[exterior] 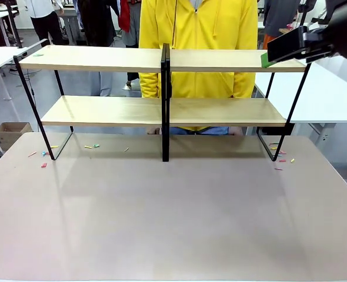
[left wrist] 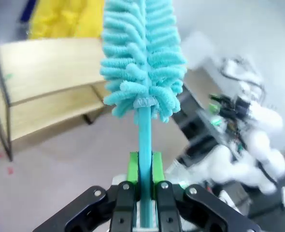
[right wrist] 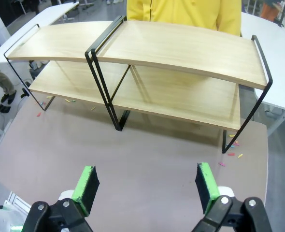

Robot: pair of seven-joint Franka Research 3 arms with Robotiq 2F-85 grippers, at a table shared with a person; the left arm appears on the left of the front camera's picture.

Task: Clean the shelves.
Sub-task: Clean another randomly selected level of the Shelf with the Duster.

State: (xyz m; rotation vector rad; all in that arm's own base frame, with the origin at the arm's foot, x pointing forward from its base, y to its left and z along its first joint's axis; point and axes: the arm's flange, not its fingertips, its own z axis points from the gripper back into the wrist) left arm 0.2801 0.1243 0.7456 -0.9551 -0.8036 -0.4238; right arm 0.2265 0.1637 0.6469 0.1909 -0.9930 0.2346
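Grey-brown worktop point(exterior: 173, 217); small coloured scraps point(exterior: 44, 154) scattered on it at both ends; person in yellow hooded top point(exterior: 198, 35) at far side; cardboard box point(exterior: 10, 133) on floor; white tables point(exterior: 329, 94) beyond.

We look level across the table point(exterior: 173, 223) at the shelves point(exterior: 162, 111). Our right wrist camera looks down on them from above; our left wrist camera sees their end.

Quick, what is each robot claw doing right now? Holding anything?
Left gripper: shut on the handle of a teal fluffy duster.
Right gripper: open, holding nothing, above the tabletop in front of the shelves.
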